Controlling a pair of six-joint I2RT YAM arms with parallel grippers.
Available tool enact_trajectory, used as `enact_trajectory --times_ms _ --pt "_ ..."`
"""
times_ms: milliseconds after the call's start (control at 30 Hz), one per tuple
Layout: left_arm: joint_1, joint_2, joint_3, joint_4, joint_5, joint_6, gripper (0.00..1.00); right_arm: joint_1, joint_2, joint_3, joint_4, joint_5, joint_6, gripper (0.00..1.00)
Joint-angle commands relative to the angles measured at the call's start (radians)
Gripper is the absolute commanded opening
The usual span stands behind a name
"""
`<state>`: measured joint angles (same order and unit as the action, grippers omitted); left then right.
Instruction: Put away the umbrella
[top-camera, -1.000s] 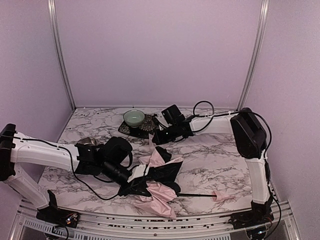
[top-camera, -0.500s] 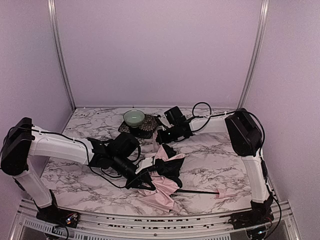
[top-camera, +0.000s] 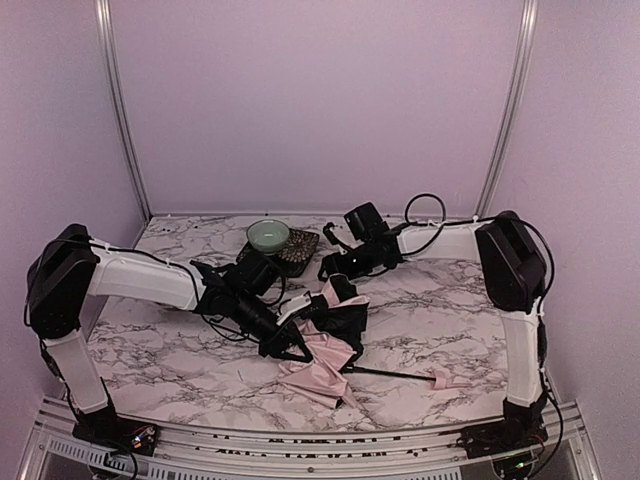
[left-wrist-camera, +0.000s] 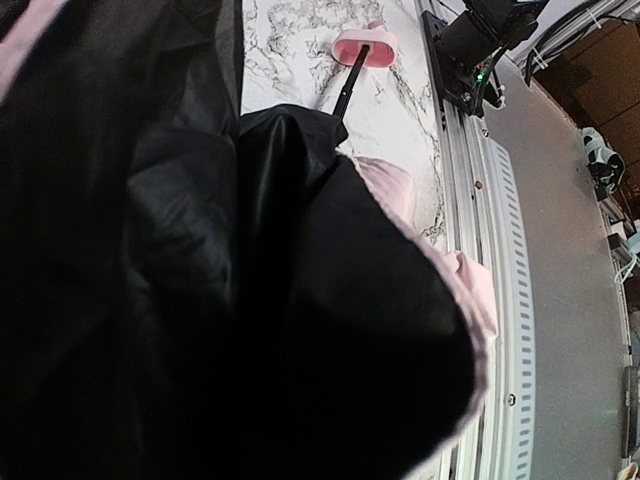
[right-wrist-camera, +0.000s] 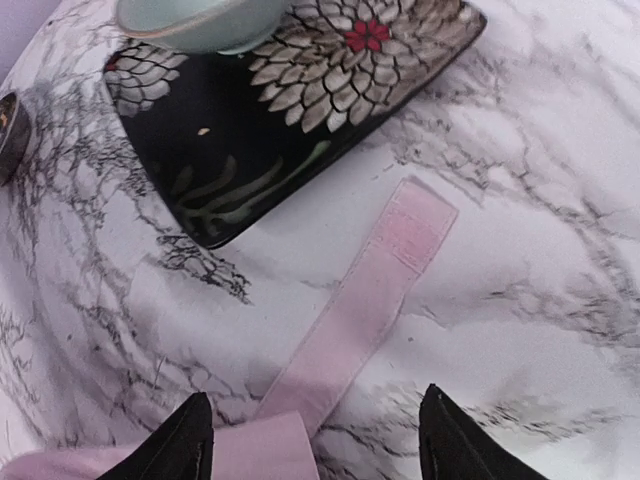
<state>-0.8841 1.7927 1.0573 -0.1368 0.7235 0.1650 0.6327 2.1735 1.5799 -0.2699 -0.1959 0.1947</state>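
Now your right claw (right-wrist-camera: 318, 442) stands apart, with the pink strap (right-wrist-camera: 360, 300) of the umbrella (top-camera: 325, 350) lying on the bench (right-wrist-camera: 520, 200) between its fingertips (right-wrist-camera: 190, 440). Your left claw (top-camera: 284, 342) is sunk in the umbrella's cloth, so you cannot tell its grip.

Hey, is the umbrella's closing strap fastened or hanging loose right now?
Loose. The pink strap lies flat on the marble table, not wrapped round the crumpled umbrella.

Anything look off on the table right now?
Yes. The umbrella lies crumpled mid-table, its canopy bunched with the black lining showing, not folded. Its shaft is extended toward the handle near the front edge, and its closure strap trails loose on the marble beside the patterned tray.
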Motion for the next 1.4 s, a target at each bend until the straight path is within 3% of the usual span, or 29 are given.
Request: enact_trajectory --times_ms 0,100,167,267,367,500,600,767,867,967,1100,1167,1267,1367 --pt "0.013 0.019 0.016 -0.083 0.009 -0.037 0.00 -0.005 -0.249 -0.079 -0.058 0.039 -0.091 0.73" --pt "0.028 0.022 0.021 -0.083 0.027 -0.049 0.00 -0.005 -0.399 -0.197 -0.080 0.078 -0.137 0.84" --pt "0.031 0.019 0.022 -0.083 0.031 -0.050 0.00 0.000 -0.492 -0.273 -0.092 0.047 -0.172 0.84" --pt "0.031 0.011 0.021 -0.083 0.038 -0.044 0.00 0.042 -0.616 -0.390 -0.056 -0.151 -0.253 0.77" --pt "0.032 0.006 0.022 -0.083 0.042 -0.040 0.00 0.079 -0.718 -0.519 0.091 -0.365 -0.239 0.74" --pt "0.031 0.008 0.023 -0.083 0.049 -0.047 0.00 0.107 -0.731 -0.577 0.100 -0.446 -0.199 0.72" --pt "0.031 0.015 0.025 -0.084 0.058 -0.053 0.00 0.174 -0.733 -0.630 0.163 -0.379 -0.200 0.72" --pt "0.042 0.025 0.035 -0.083 0.099 -0.066 0.00 0.200 -0.605 -0.632 0.212 -0.381 -0.192 0.66" --pt "0.049 0.028 0.035 -0.083 0.098 -0.074 0.00 0.200 -0.511 -0.625 0.252 -0.441 -0.171 0.56" --pt "0.050 0.027 0.036 -0.083 0.110 -0.074 0.00 0.199 -0.456 -0.637 0.302 -0.430 -0.138 0.32" --pt "0.054 0.027 0.042 -0.084 0.111 -0.082 0.01 0.154 -0.387 -0.637 0.334 -0.444 -0.078 0.09" --pt "0.057 0.024 0.047 -0.077 0.110 -0.094 0.14 0.114 -0.335 -0.632 0.343 -0.488 -0.038 0.00" --pt "0.057 -0.001 0.041 -0.048 0.082 -0.102 0.37 0.089 -0.239 -0.604 0.308 -0.542 -0.030 0.00" --pt "0.057 -0.067 0.005 0.000 0.006 -0.094 0.53 0.084 -0.161 -0.575 0.265 -0.598 -0.035 0.00"
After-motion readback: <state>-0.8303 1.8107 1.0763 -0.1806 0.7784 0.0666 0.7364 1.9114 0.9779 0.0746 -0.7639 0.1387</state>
